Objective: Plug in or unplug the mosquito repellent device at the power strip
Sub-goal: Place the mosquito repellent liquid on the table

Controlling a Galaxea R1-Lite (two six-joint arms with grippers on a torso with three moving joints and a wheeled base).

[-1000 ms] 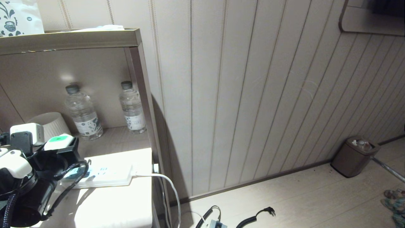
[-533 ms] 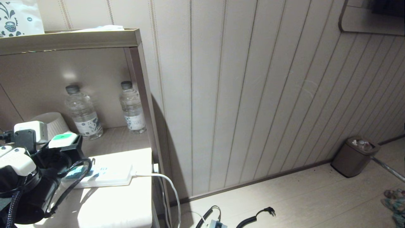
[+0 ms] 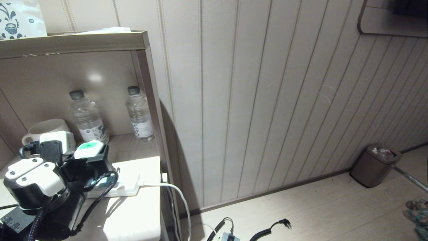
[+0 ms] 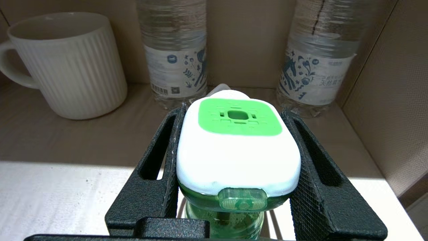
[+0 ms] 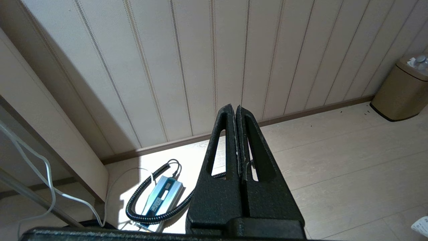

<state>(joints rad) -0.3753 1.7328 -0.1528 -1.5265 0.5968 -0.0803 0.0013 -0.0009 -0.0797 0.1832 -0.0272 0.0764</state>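
The mosquito repellent device (image 4: 234, 147), a white head with a green patch over a green bottle, sits upright between the black fingers of my left gripper (image 4: 234, 112), which is shut on its sides. In the head view the device (image 3: 88, 149) and left gripper (image 3: 91, 157) hang over the left part of the power strip (image 3: 128, 182). The strip is a flat white bar on the sunlit shelf top, mostly hidden by the arm, with its white cable (image 3: 177, 194) running off the right end. The prongs are hidden. My right gripper (image 5: 236, 110) is shut and empty above the floor.
Two clear water bottles (image 3: 87, 117) (image 3: 139, 113) and a white ribbed mug (image 3: 45, 129) stand at the back of the shelf. The shelf's side wall (image 3: 152, 110) is close on the right. On the floor lie black cables (image 3: 267, 229), and a bin (image 3: 374, 165) stands by the wall.
My left arm has moved to the right and slightly toward the back with the device still gripped. It now covers more of the power strip, and more of the mug has come into view.
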